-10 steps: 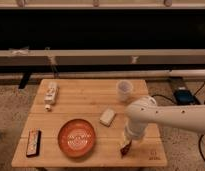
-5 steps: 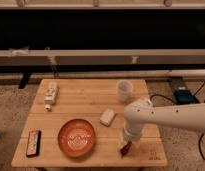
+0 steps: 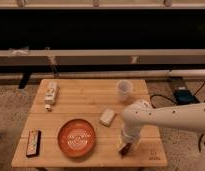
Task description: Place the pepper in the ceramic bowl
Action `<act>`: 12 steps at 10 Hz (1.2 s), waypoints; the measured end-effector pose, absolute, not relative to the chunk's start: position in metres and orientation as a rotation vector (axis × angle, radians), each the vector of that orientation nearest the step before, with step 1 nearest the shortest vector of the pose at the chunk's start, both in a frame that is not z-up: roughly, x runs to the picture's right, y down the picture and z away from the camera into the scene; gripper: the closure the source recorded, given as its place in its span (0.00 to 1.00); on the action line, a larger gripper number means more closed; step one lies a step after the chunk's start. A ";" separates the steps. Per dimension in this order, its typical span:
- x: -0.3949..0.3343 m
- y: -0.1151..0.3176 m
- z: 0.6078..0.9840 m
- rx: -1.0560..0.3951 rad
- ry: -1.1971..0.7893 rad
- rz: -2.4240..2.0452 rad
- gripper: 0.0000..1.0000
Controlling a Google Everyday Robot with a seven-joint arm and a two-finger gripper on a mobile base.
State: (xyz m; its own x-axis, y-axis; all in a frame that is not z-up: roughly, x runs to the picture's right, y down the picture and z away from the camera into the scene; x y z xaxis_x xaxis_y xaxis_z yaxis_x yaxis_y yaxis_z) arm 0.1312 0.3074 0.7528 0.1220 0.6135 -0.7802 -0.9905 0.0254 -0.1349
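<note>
The ceramic bowl (image 3: 76, 137) is orange-red with pale rings inside and sits at the front centre-left of the wooden table (image 3: 86, 102). My gripper (image 3: 124, 145) is low over the table's front right, a short way right of the bowl, under the white arm (image 3: 161, 117). The pepper (image 3: 126, 148) shows as a small dark-red piece right at the gripper's tip, at or just above the table surface. Most of it is hidden by the gripper.
A small white cup (image 3: 124, 90) stands at the back right. A pale block (image 3: 107, 117) lies between the cup and the bowl. A small white bottle (image 3: 50, 94) lies at the back left. A flat dark bar (image 3: 33, 141) lies at the front left corner.
The arm has shifted slightly left toward the bowl. The gripper stays low at the pepper near the table's front right. Nothing else has moved.
</note>
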 end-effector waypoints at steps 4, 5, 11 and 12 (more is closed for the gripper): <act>0.129 0.309 0.750 -0.794 0.600 1.361 0.76; 0.129 0.309 0.749 -0.795 0.595 1.357 0.87; 0.126 0.299 0.727 -0.784 0.526 1.328 1.00; 0.124 0.295 0.721 -0.779 0.508 1.324 1.00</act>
State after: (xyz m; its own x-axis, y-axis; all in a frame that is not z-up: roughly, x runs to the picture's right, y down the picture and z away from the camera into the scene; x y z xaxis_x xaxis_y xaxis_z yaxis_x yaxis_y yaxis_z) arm 0.1238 0.2946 0.7208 0.1959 0.6590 -0.7262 -0.9756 0.0565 -0.2120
